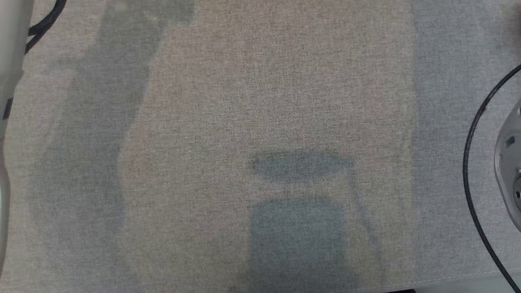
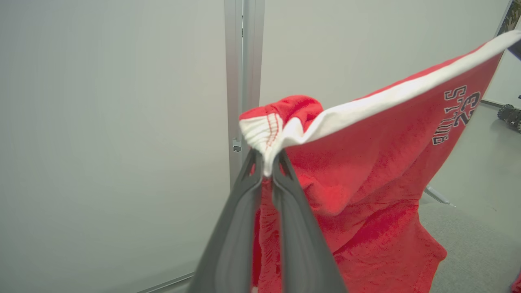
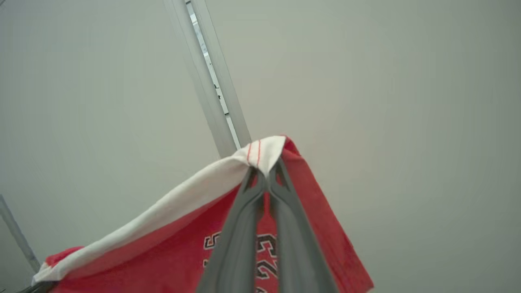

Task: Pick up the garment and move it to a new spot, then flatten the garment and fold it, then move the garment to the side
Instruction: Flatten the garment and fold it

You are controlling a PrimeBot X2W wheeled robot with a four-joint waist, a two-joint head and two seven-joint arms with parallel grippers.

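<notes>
The left gripper [image 2: 266, 156] has its jaws pinched tight on one corner of the red garment [image 2: 366, 175]. The right gripper [image 3: 266, 169] has its jaws pinched tight on the other corner, so the white band [image 2: 386, 99] is stretched between them and the red cloth hangs down in the air, with the grey table [image 1: 260, 101] below. To do this step well, the robot should probably bring both corners down together with the band pulled straight, let the low edge touch the table first, then lay the rest out flat without bunching.
</notes>
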